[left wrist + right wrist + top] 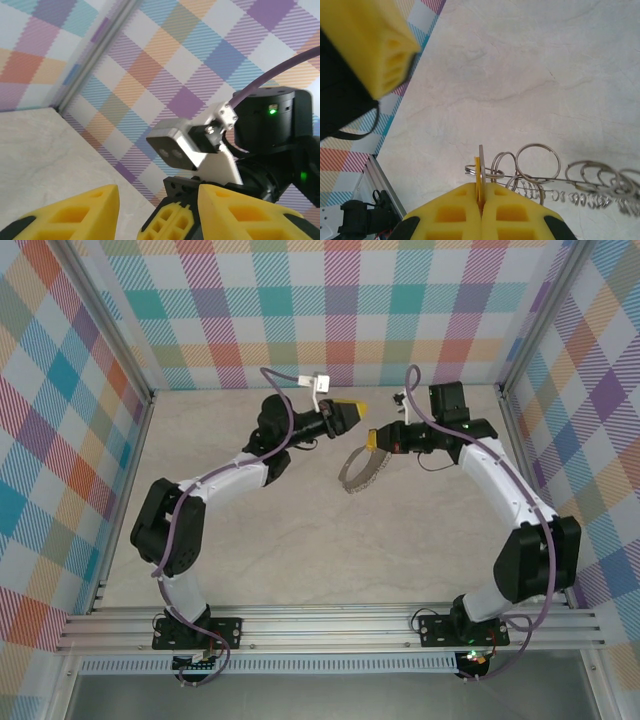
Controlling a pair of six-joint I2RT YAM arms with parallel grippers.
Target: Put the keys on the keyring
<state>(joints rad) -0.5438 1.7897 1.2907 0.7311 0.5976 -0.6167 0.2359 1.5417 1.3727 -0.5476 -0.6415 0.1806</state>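
Keyring is out in the middle of the worktop, towards the far side, hanging tilted from the right tool. Whether its lower rim touches the surface I can't tell. Up close on the right wrist, that tool is clamped tight on a thin yellow sliver, the key seen edge-on, with a grey metal edge pressed against it. The keyring's thin wire runs off to the right from there, strung with silvery loops. Left tool sits just beside it on the left, fingers parted and holding nothing. The worktop is pale, marbled stone-look, beige with faint veins. Pastel checked walls close in left, right and far, and aluminium rails run along the near edge.
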